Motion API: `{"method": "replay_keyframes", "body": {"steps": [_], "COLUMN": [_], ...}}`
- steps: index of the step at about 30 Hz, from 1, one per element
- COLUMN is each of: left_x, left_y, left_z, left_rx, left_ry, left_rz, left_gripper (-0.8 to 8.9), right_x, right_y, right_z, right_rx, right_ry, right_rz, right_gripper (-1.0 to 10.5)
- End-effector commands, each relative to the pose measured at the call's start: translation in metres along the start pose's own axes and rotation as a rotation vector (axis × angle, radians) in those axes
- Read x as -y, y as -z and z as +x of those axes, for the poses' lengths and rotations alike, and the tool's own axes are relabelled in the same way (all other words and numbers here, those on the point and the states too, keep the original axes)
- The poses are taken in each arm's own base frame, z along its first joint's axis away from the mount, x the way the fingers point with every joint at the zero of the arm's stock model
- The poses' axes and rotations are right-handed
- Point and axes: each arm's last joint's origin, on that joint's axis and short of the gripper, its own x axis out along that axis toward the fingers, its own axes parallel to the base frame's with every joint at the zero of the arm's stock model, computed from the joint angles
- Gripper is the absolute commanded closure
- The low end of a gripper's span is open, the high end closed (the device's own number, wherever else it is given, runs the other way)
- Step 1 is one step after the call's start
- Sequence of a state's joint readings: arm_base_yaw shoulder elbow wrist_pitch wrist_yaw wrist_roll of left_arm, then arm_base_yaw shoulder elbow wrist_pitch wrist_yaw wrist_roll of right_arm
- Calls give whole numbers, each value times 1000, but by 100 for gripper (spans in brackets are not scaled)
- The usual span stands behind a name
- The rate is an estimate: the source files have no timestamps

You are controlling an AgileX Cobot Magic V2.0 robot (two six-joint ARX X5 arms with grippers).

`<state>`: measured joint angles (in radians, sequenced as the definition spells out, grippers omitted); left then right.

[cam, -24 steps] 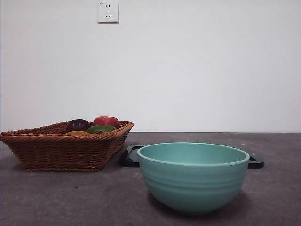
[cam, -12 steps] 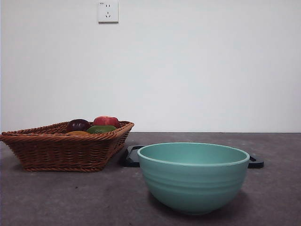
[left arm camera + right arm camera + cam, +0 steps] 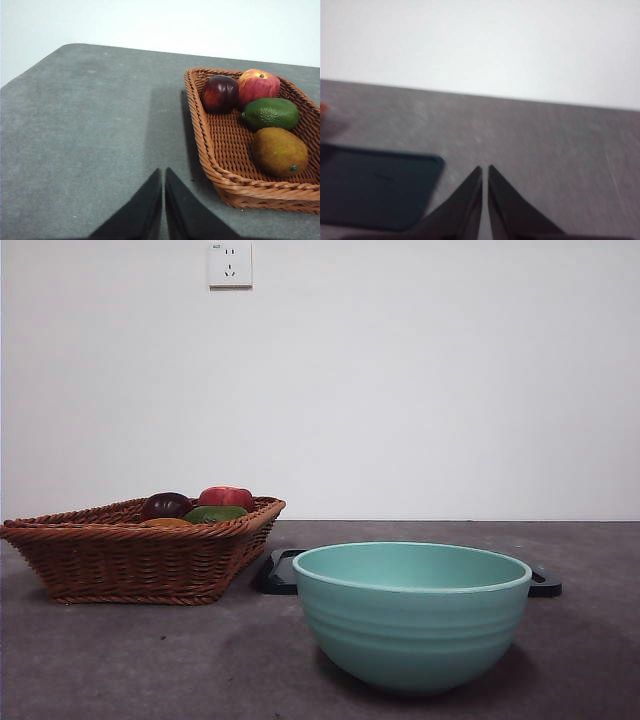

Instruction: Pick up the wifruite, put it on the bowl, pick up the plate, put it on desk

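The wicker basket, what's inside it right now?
Four fruits lie in the wicker basket: the wifruite, a green fruit, a red apple and a dark purple fruit. The basket floor beneath them is partly visible.

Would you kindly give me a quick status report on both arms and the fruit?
Left tool and right tool shut, empty, above desk. Wifruite in wicker basket, untouched. Bowl empty as seen. Nothing in the way.

Mint-green bowl point(image 3: 411, 615) — brown wicker basket point(image 3: 140, 558) — brown-orange wifruite point(image 3: 279, 151), dark plate point(image 3: 372, 192), grey-brown desk point(image 3: 85, 130).
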<state>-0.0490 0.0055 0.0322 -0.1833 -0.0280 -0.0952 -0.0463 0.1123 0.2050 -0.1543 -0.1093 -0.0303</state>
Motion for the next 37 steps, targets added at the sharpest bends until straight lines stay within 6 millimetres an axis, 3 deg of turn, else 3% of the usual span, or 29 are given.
{"method": "replay_keyframes", "body": {"steps": [1, 6, 15, 37], "left_x": [-1, -1, -1, -1], "left_y": [7, 7, 7, 7], "left_z": [2, 2, 2, 2], "left_rx": [-24, -24, -24, -24], "left_ry": [-6, -6, -6, -6], "left_rz": [4, 4, 4, 4], "left_gripper": [804, 804, 804, 804], "right_x": [2, 4, 4, 2], "right_y": [16, 40, 57, 58], "right_z": [4, 7, 7, 7], "right_rx": [5, -45, -83, -98], "right_ry": [54, 98, 105, 92], "right_rz": [-1, 8, 55, 53], "right_gripper": [932, 932, 932, 932]}}
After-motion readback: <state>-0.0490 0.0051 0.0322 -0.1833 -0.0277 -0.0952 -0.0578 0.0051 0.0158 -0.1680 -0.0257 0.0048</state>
